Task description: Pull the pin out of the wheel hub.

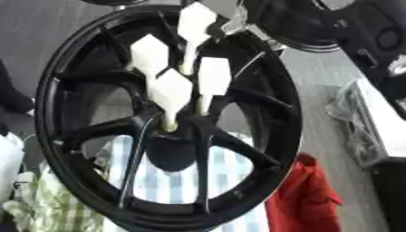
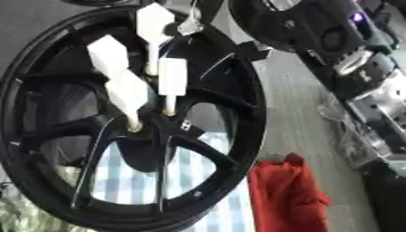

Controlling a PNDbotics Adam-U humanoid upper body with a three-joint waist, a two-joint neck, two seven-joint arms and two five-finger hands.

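White pins [image 1: 171, 90] in black wheel hub [image 1: 171, 149]

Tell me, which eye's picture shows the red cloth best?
The right eye view: the red cloth sits well inside the frame beside the black wheel. The left eye view shows the same cloth, partly hidden behind the rim.

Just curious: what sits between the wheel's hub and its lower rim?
Black spokes, with a blue-and-white checked cloth showing through the gaps behind them, clearest in the left eye view.
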